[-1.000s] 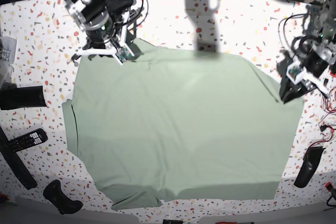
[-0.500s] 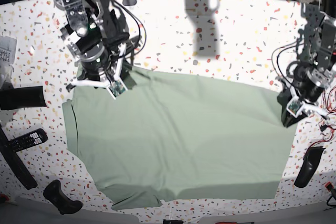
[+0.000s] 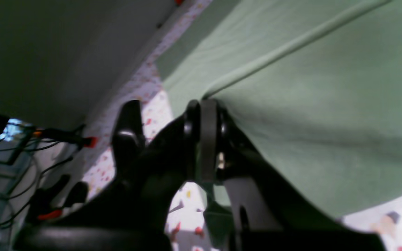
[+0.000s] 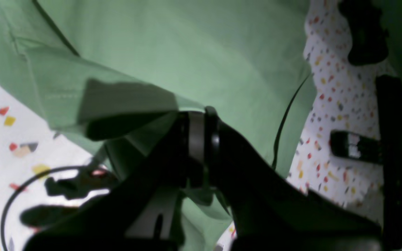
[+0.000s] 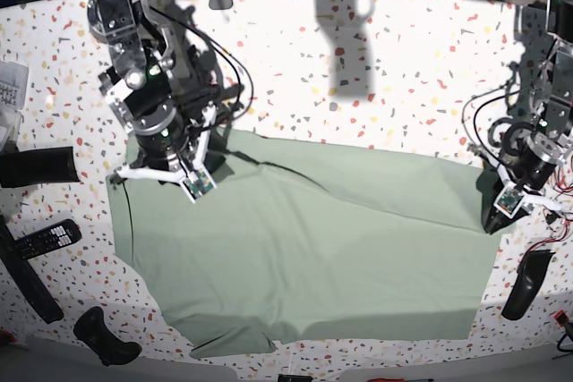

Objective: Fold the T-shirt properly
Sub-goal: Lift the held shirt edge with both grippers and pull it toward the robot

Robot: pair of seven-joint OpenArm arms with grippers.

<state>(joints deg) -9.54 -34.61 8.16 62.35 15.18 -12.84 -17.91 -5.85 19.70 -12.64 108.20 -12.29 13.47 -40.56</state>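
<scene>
1. Both arms have dragged the far edge of the shirt toward the near side since a second ago.
2. Right gripper (image 5: 191,182) and left gripper (image 5: 503,212) are each clamped on a top corner.
3. T-shirt (image 5: 304,257) sags between them on the speckled tabletop (image 5: 376,69): light, floppy cloth, so corner holds look best.

T-shirt (image 5: 304,248): showing plain pale sage green, no print visible, darker green along creases and shaded folds
table (image 5: 358,69): showing white terrazzo speckled with red, yellow, orange and grey-black chips
left claw (image 3: 202,139): showing black, with a grey band between its tips
right claw (image 4: 195,139): showing black, light grey band at the tips
remote (image 5: 45,239): showing black with pale buttons
cylinder (image 5: 40,165): showing solid black
cables (image 5: 560,230): showing red and black
</scene>
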